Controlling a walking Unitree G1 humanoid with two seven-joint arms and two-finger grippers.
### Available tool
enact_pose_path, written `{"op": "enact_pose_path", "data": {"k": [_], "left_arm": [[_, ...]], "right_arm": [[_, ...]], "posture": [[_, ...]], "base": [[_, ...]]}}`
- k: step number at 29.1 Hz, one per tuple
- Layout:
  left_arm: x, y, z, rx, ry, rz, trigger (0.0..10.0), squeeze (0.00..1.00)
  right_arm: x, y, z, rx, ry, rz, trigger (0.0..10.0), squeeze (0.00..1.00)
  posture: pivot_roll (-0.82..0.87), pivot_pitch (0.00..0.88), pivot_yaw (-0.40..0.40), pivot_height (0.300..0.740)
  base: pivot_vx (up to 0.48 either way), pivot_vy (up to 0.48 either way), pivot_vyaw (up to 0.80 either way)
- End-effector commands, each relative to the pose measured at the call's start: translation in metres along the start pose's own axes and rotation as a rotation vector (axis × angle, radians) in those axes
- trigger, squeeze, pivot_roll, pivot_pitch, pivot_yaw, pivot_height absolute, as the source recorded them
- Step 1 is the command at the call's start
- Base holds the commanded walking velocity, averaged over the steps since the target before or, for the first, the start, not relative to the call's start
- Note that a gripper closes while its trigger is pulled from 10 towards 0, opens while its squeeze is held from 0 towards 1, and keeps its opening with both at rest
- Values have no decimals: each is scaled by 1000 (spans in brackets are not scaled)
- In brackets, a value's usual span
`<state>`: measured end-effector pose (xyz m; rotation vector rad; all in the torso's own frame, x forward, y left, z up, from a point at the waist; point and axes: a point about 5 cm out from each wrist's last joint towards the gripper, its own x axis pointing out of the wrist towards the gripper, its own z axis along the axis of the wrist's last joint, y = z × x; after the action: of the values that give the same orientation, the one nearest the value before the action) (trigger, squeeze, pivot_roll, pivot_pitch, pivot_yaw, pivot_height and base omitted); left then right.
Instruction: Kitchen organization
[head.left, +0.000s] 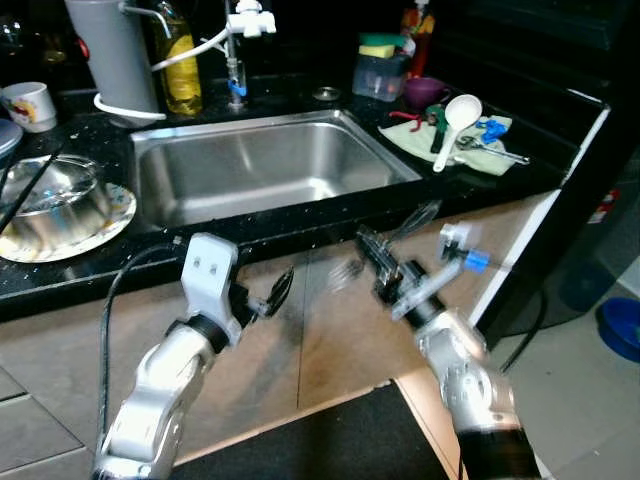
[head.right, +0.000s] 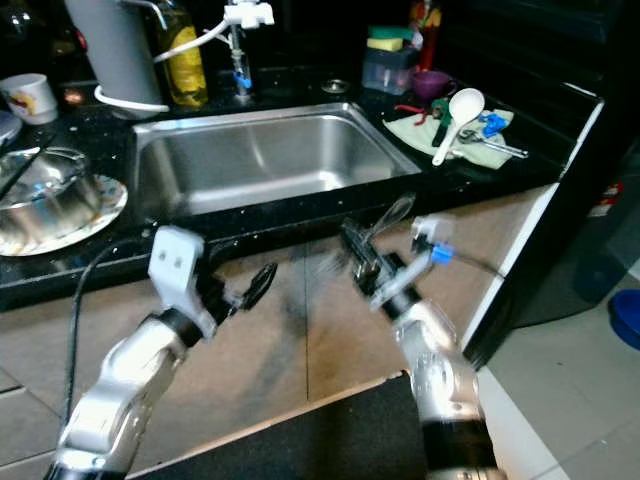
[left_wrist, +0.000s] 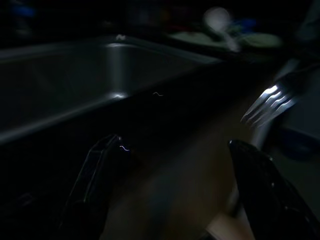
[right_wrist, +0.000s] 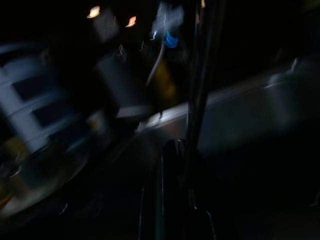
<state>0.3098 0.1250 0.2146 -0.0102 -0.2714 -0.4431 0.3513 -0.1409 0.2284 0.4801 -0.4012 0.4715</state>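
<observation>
I stand before a steel sink (head.left: 250, 170) set in a black counter (head.left: 300, 215). My right gripper (head.left: 385, 268) hangs a little above and in front of the counter's front edge, shut on a metal fork (head.left: 418, 218). The fork's tines (left_wrist: 270, 101) gleam in the left wrist view, and its handle (right_wrist: 200, 75) runs up as a dark bar in the right wrist view. My left gripper (head.left: 272, 296) sits in front of the counter, left of the fork and apart from it. It is open, its fingers (left_wrist: 95, 175) spread wide with nothing between them.
A steel bowl on a plate (head.left: 110, 225) and a mug (head.left: 30, 105) sit left of the sink. Behind it are a grey jug (head.left: 115, 50), an oil bottle (head.left: 180, 60) and a tap (head.left: 240, 40). A cloth (head.left: 410, 140) with a white ladle (head.left: 455, 120) lies to the right. A blue bowl (head.left: 622, 325) is on the floor.
</observation>
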Motion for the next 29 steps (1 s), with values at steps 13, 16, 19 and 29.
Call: {"op": "enact_pose_path", "data": {"k": [13, 16, 19, 29], "left_arm": [[33, 25, 30, 157, 34, 216, 10000, 0], [34, 23, 35, 176, 27, 207, 10000, 0], [36, 22, 38, 189, 13, 210, 10000, 0], [35, 24, 41, 154, -10, 215, 10000, 0]], "right_arm": [[19, -1, 37, -417, -35, -168, 10000, 0], [20, 1, 35, -429, -52, -178, 10000, 0], [21, 3, 35, -425, -72, -184, 10000, 0], [23, 14, 28, -389, -77, -165, 10000, 0]], "posture": [[-60, 142, -29, 740], [-61, 143, -28, 740], [-61, 139, -28, 740], [-58, 119, -27, 740]], "base": [[0, 0, 0], [0, 0, 0], [0, 0, 0], [111, 0, 0]]}}
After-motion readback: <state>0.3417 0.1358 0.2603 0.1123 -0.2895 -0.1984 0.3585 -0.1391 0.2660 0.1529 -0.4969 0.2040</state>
